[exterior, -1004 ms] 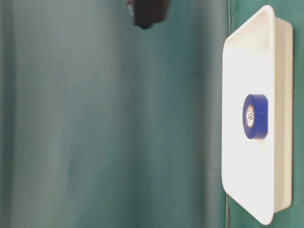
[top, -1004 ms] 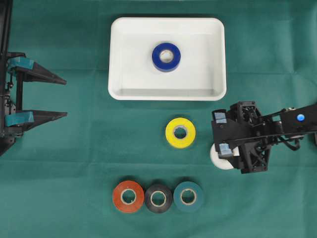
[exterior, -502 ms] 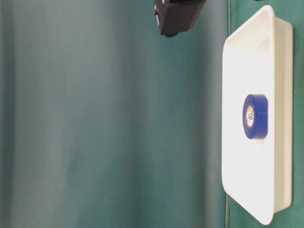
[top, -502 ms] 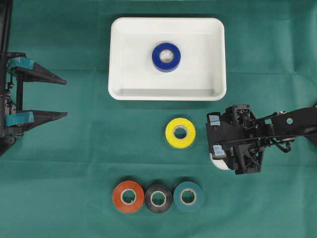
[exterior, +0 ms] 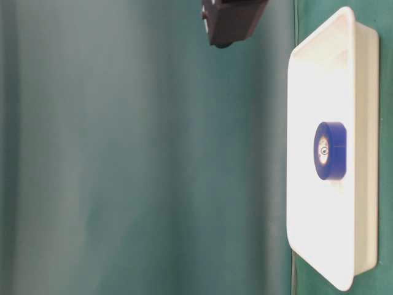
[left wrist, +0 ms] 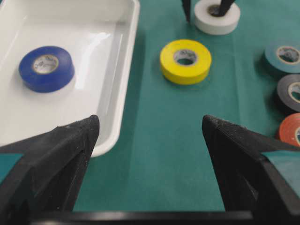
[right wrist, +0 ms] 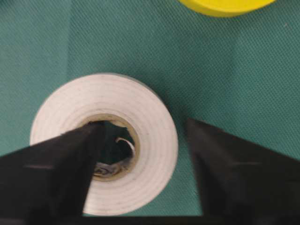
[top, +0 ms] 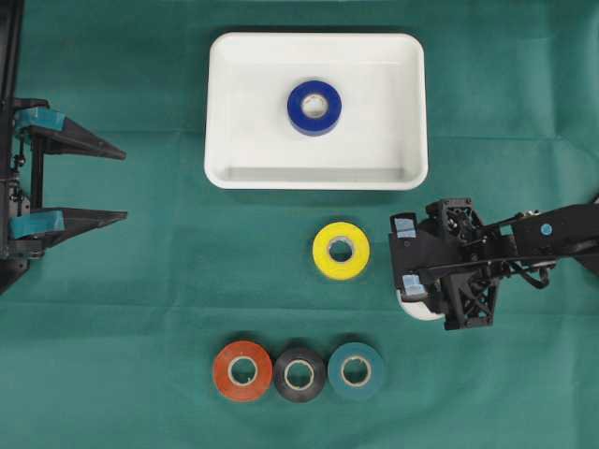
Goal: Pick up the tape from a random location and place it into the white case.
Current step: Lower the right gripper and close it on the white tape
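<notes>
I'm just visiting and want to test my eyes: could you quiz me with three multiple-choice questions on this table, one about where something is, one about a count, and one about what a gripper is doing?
1. Where is the blue tape roll?
A. Inside the white case
B. Beside the yellow roll
C. In the bottom row

2. How many rolls lie in the bottom row?
A. Two
B. Three
C. Five

3. How do the fingers of the right gripper stand at the white tape roll?
A. Both outside the roll
B. One in the roll's hole, one outside
C. Far from the roll

Answers:
1. A: the overhead view shows it lying within the case's rim.
2. B: the red roll, black roll and teal roll sit side by side.
3. B: the right wrist view shows one finger tip in the core and the other beyond the outer wall.
</notes>
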